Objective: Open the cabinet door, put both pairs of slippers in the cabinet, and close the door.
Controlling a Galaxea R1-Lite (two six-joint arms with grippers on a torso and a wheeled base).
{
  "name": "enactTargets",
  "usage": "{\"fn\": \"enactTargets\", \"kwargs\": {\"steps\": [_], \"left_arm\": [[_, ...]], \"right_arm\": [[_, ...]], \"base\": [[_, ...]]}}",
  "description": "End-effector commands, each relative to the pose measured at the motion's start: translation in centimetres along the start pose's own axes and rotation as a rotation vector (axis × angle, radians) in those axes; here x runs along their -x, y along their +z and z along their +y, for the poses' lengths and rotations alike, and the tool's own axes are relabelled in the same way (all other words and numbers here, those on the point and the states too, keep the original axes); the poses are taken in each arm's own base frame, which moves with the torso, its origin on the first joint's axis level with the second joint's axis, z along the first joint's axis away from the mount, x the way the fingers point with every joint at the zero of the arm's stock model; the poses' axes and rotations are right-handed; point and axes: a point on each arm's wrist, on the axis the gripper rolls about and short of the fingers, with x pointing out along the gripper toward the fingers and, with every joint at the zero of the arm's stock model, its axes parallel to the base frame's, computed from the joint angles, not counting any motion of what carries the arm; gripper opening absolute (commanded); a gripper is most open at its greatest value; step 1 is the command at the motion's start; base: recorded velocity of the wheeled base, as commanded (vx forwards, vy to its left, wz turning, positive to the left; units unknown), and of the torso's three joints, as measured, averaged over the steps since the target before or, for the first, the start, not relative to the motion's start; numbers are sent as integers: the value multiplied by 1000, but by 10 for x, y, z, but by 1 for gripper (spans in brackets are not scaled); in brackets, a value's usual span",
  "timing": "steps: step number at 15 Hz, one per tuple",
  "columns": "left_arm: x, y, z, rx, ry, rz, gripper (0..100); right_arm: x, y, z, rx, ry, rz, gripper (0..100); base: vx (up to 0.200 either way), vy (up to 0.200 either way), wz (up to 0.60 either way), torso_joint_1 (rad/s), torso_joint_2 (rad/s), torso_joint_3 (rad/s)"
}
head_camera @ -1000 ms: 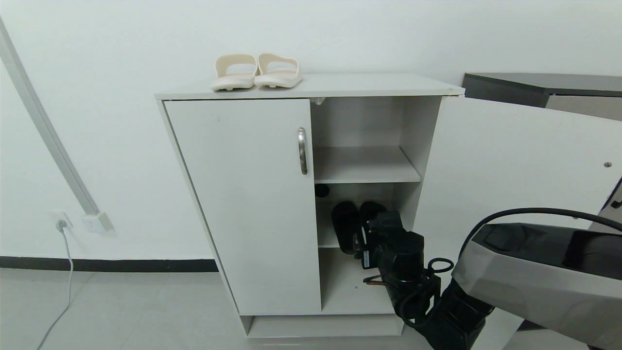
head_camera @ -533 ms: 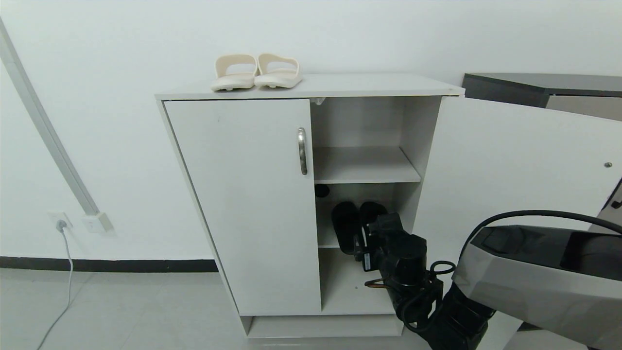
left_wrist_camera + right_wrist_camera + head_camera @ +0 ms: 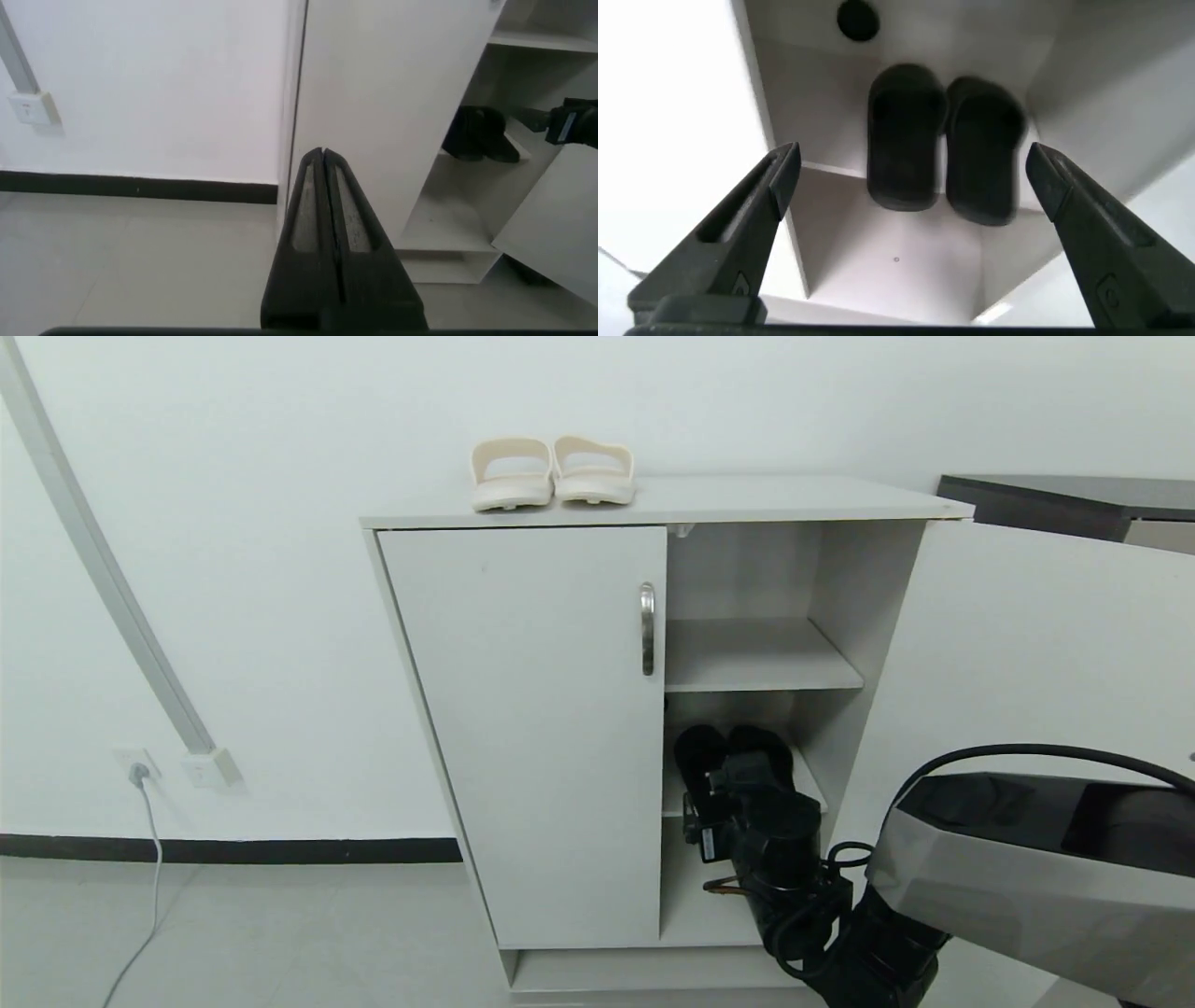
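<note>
Slipper pair [image 3: 553, 472] atop cabinet [image 3: 523, 728], second pair [image 3: 698, 756] inside.

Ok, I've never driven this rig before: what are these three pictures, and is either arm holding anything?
Three cameras on one two-armed robot. The wide picture is from its head: a white cabinet, right door open, cream slippers on top, black slippers on a middle shelf. The picture with two spread prongs is the right wrist's: the right tool, open and empty, faces the black slippers. The third is the left wrist's: the left tool, shut, holds nothing.

Plain indoor room — shoe cabinet [image 3: 532, 728], wall socket [image 3: 138, 767].
</note>
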Motion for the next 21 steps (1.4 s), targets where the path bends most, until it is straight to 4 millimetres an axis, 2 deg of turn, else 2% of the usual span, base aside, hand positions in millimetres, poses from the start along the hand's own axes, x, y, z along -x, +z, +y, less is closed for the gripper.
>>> {"fn": "enactTargets", "kwargs": {"steps": [1,11,17,21], "left_arm": [[0,0,0,0,0,3,0],[0,0,0,2,2,3,0],[0,0,0,0,5,2,0],[0,0,0,0,5,2,0]], "right_arm": [[0,-2,1,3,3,3,100],[1,-1,1,-17,11,-24,100],[3,-13,-2,54,44,-4,100],[3,-11,-1,49,45,-14,100]], "base": [[0,200,0,-2,-2,2],[0,200,0,3,1,2],[0,0,0,0,0,0],[0,0,0,0,0,0]]}}
